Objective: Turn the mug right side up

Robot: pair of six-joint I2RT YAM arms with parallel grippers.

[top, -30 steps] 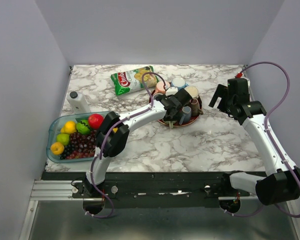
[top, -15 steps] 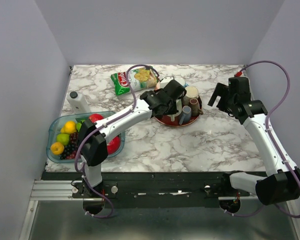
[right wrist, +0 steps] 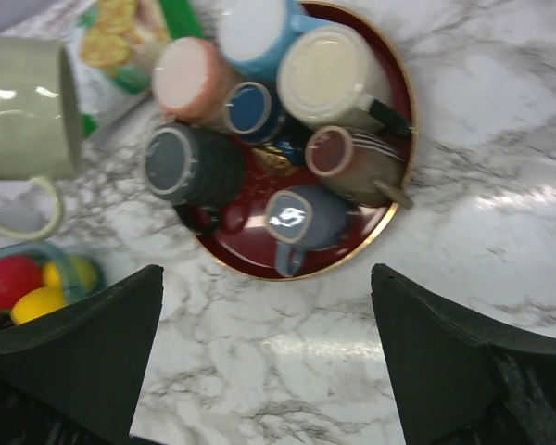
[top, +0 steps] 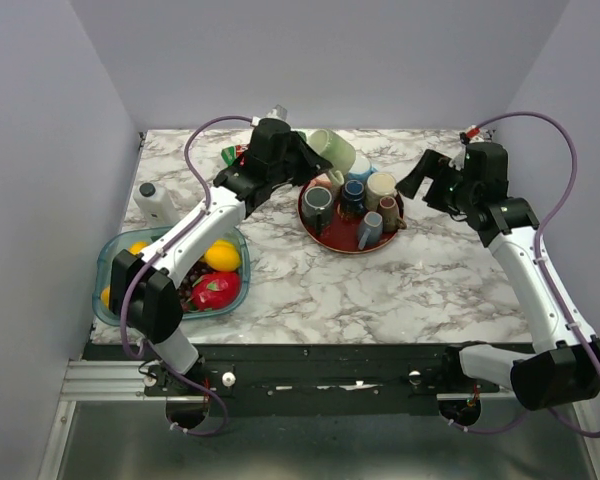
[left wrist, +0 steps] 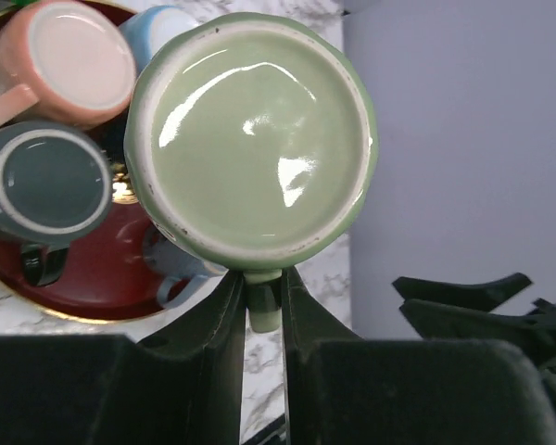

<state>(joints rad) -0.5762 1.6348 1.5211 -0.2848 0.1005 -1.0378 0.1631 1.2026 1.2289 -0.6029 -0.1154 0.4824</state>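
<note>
Left claw [left wrist: 262,289]: mine, pinched tight on the handle [left wrist: 263,308] of the green mug [left wrist: 255,139].
Mug: up off the table, tipped on its side, glazed base facing my wrist camera, over the far left edge of the tray [top: 327,241].
Tray: red and round, on the marble, crowded with other cups [right wrist: 329,69].
Right claw [top: 428,180]: mine too, fingers spread wide, gripping nothing, up beside the tray's right side.
Fruit bin [top: 108,262]: near left, under my left arm.
</note>
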